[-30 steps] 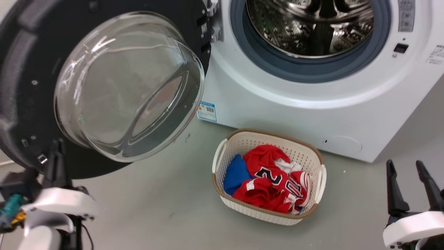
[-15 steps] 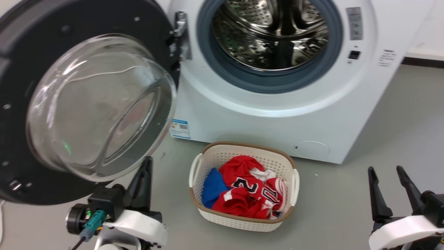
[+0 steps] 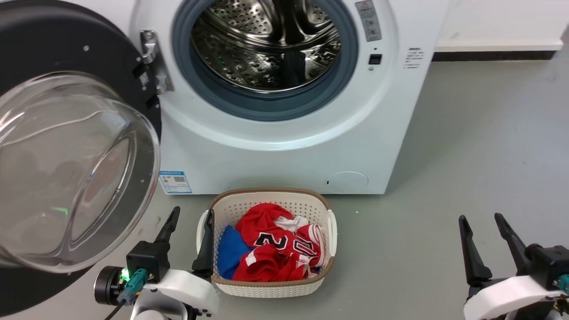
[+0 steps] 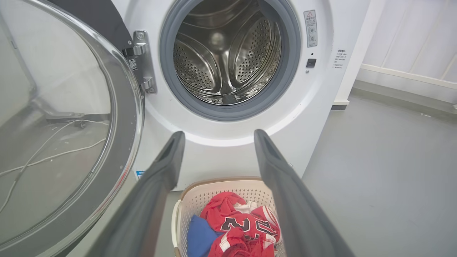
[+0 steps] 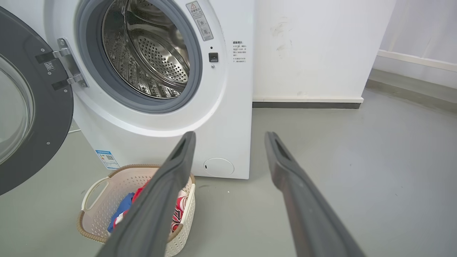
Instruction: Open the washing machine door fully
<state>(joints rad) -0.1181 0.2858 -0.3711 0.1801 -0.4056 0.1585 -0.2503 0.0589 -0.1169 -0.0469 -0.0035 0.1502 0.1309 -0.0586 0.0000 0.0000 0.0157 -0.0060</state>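
Washing machine (image 3: 284,151) sits more centred in the head view than a second ago: camera shift, not the machine. Washing machine door (image 3: 66,44) hangs on its hinge (image 3: 151,62) left of the drum opening (image 3: 266,44), swung wide, glass bowl (image 3: 66,178) facing me. Looks fully open, task likely done. Laundry basket (image 3: 271,192) on the floor in front. My left gripper (image 3: 192,213) has come off the door's lower edge and is now low beside the basket, fingers spread, holding nothing. Right gripper (image 3: 480,218) low at right, fingers up, spread, empty.

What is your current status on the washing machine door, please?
Left gripper open, empty. Right gripper open, empty. Washing machine door swung wide, untouched. Laundry basket sits apart from door.
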